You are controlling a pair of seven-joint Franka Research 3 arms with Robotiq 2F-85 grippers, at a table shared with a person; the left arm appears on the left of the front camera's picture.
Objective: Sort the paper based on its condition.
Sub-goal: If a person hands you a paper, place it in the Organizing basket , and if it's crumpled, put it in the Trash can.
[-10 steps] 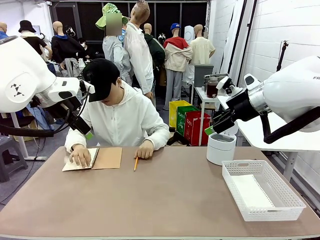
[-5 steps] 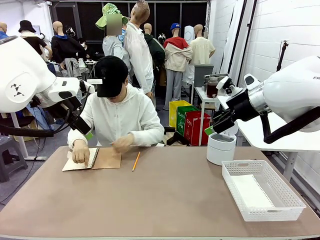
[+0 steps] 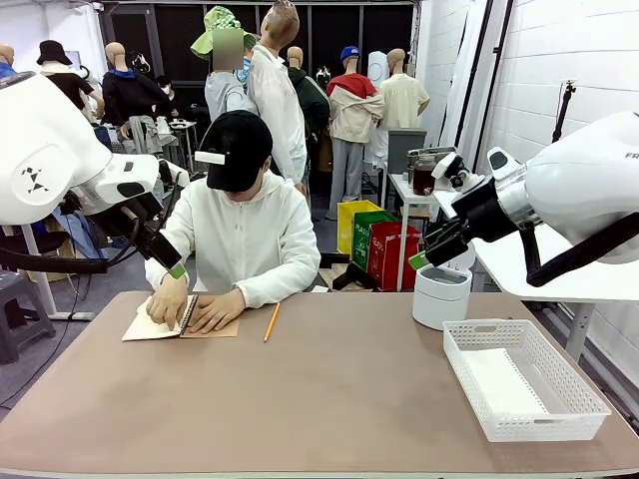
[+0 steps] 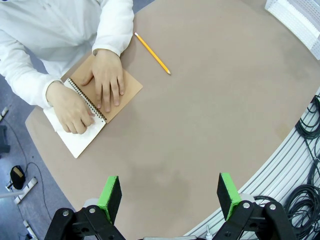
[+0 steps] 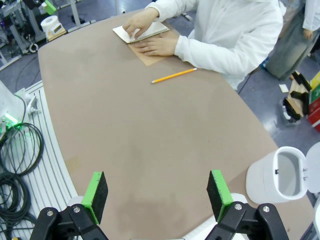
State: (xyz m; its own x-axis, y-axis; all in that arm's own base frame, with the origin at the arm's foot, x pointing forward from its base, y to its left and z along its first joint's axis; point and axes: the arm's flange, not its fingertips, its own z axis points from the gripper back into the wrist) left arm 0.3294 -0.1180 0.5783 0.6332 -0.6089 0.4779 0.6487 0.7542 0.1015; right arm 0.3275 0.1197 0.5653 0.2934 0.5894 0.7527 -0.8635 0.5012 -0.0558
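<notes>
Front view: white lattice plastic basket (image 3: pixel 589 399) holds flat paper (image 3: pixel 502 382) — both pincers (image 4: pixel 170 192) (image 5: pixel 157 193) gape, empty

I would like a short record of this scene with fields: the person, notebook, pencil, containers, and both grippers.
person: seated at the far side, both hands on the notebook
notebook: open, brown cover under one hand, white page under the other hand
pencil: yellow, lying on the table beside the notebook, untouched
white basket: on the robot's right side of the table, a white sheet lying inside
white bin: lid open, near the far right edge
left gripper: open, above the table, holding nothing
right gripper: open, above the table, holding nothing
</notes>
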